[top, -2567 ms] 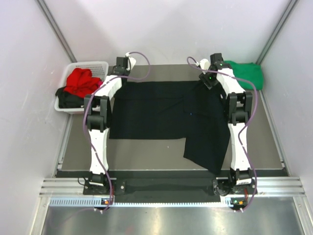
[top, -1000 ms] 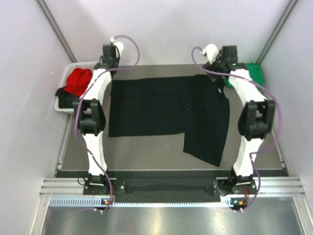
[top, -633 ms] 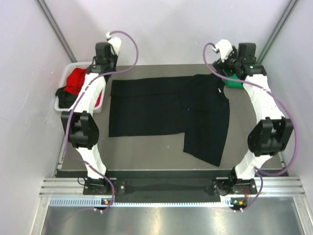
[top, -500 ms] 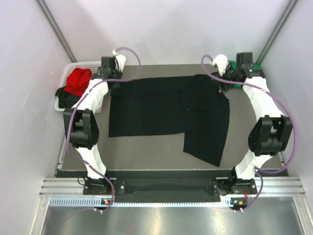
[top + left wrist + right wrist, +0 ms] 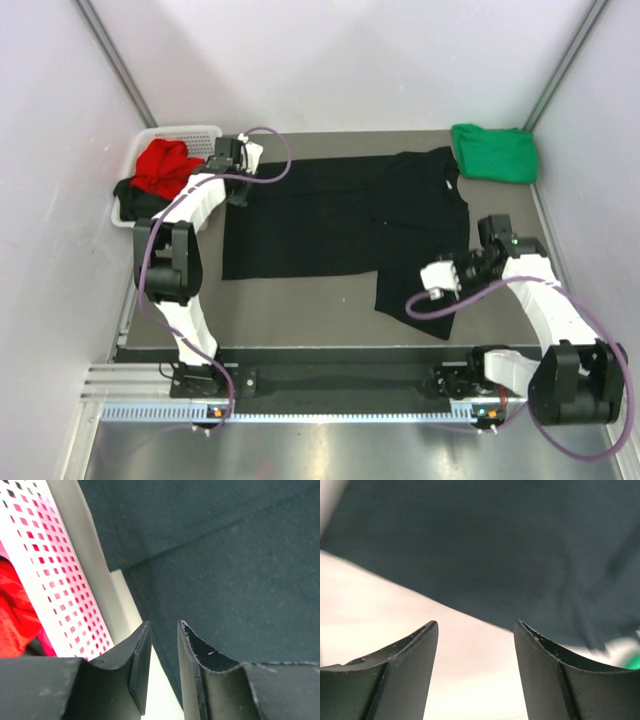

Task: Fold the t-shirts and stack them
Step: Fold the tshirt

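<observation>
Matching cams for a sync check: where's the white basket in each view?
Top external: white lattice basket, far left corner.
Left wrist: it fills the left side.
Right wrist: not in it.
Shared landmark: the black t-shirt, seen in all three.

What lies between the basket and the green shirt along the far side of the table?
In the top view, the black shirt spans most of the stretch from basket to green shirt; the left tool hangs at its basket-side edge.
</observation>
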`<state>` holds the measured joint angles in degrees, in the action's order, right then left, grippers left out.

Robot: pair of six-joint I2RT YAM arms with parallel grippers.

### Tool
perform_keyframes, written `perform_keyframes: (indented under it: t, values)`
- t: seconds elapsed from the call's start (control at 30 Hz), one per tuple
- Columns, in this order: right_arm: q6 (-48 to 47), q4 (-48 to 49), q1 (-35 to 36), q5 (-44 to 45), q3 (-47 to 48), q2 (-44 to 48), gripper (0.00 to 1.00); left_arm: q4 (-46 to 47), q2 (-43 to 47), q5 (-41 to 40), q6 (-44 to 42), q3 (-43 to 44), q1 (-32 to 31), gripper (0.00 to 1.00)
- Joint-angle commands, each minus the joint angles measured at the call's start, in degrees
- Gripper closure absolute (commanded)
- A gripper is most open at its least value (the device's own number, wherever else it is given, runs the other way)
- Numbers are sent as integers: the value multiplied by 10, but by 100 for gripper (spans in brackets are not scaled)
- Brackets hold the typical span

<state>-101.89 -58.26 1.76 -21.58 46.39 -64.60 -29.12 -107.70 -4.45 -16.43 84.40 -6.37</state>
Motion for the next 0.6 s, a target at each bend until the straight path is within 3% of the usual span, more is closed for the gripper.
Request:
perform_keyframes:
  t: [0.0, 0.2, 0.37, 0.57]
  values:
    - [-210, -69, 5, -64, -45, 27, 36, 27, -21, -18, -4, 33, 1, 67]
    - [-214, -112, 47, -111, -74, 20, 36, 23, -51, -21, 8, 52, 1, 66]
    - [-186, -64, 89, -104, -112, 38, 37, 24, -68, -25, 10, 60, 1, 66]
    - [-111, -35, 158, -68, -111, -4, 40, 21, -76, -33, 3, 64, 0, 66]
